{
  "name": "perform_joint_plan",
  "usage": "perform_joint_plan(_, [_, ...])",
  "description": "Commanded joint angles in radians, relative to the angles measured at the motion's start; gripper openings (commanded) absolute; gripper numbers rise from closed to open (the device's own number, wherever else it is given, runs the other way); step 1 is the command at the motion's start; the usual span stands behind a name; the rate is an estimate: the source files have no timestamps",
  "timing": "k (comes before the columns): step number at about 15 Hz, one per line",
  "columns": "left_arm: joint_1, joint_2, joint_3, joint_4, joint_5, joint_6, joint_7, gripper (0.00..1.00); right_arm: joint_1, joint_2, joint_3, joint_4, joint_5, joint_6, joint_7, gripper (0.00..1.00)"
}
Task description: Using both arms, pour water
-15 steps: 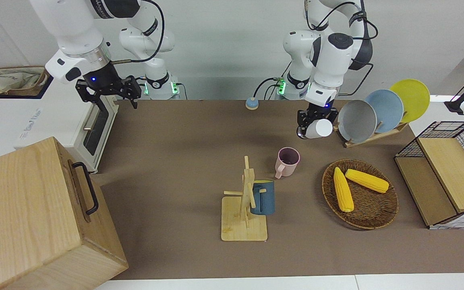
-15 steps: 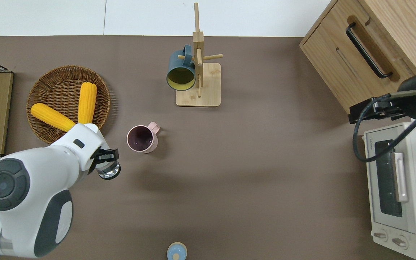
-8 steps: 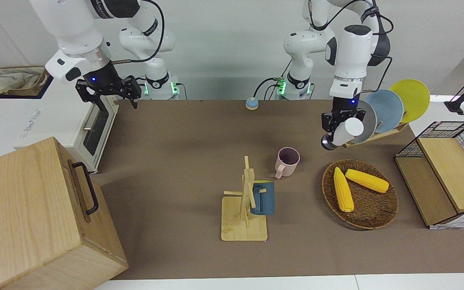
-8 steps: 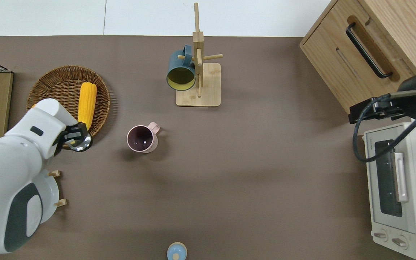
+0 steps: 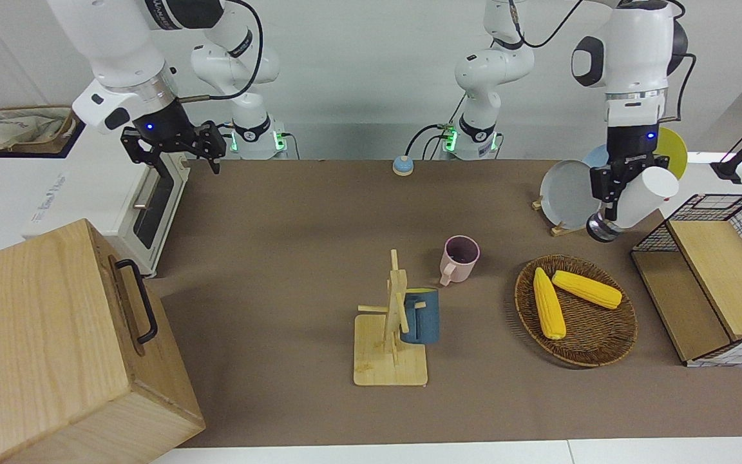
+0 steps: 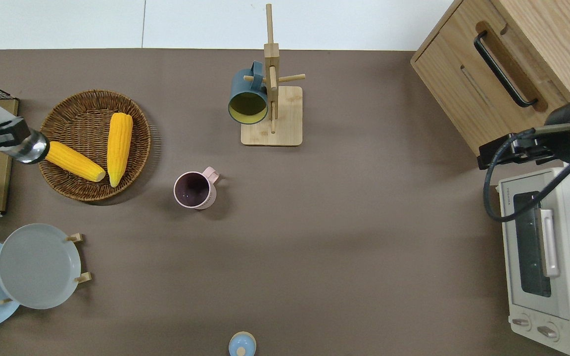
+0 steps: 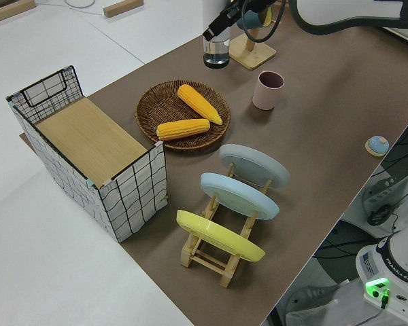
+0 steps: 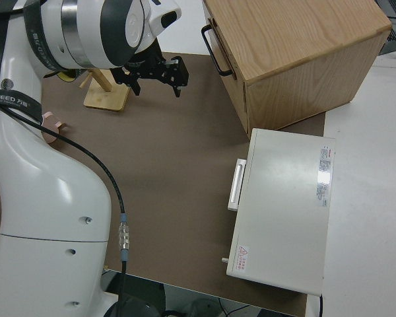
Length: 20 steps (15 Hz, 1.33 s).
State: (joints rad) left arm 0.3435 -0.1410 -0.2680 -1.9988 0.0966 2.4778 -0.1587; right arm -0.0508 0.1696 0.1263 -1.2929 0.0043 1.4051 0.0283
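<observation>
My left gripper [image 5: 610, 188] is shut on a white vessel [image 7: 216, 51] with a clear lower part; it shows white from the front view [image 5: 635, 196]. In the overhead view the vessel [image 6: 26, 147] hangs over the rim of the wicker basket [image 6: 70, 190] at the left arm's end of the table. The pink mug [image 5: 460, 258] [image 6: 193, 190] stands upright on the mat, apart from the gripper, toward the table's middle. My right gripper [image 5: 178, 149] [image 8: 155, 74] is open, holds nothing, and its arm is parked.
Two corn cobs [image 6: 117, 141] lie in the basket. A wire crate with a wooden top [image 5: 719, 277] stands at the left arm's end. A plate rack [image 6: 37, 267] holds three plates. A wooden mug tree [image 6: 271, 99] carries a blue mug. A wooden cabinet [image 5: 55, 348] and toaster oven [image 6: 547, 277] stand at the right arm's end.
My left arm has swung away from the pink mug toward its own end of the table, carrying the vessel, and now shows the plate rack. The right arm has not moved.
</observation>
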Motion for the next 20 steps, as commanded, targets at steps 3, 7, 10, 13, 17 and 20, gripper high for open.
perform_joint_plan(3, [0.118, 0.142, 0.000, 0.201, -0.053, 0.001, 0.214, 0.00, -0.017, -0.021, 0.010, -0.026, 0.005, 0.003, -0.021, 0.992])
perform_joint_plan(7, [0.184, 0.219, 0.000, 0.305, -0.146, -0.014, 0.369, 0.00, -0.017, -0.021, 0.010, -0.025, 0.005, 0.003, -0.021, 0.992])
perform_joint_plan(10, [0.235, 0.279, 0.000, 0.360, -0.211, -0.014, 0.482, 0.00, -0.017, -0.019, 0.010, -0.025, 0.005, 0.003, -0.021, 0.992])
perform_joint_plan(13, [0.287, 0.329, 0.000, 0.391, -0.329, -0.013, 0.643, 0.00, -0.017, -0.019, 0.010, -0.025, 0.005, 0.003, -0.021, 0.992])
perform_joint_plan(17, [0.362, 0.377, -0.002, 0.400, -0.481, -0.013, 0.858, 0.00, -0.017, -0.019, 0.010, -0.025, 0.005, 0.003, -0.021, 0.992])
perform_joint_plan(20, [0.405, 0.418, -0.003, 0.414, -0.573, -0.013, 0.993, 0.00, -0.017, -0.019, 0.010, -0.025, 0.005, 0.003, -0.021, 0.992])
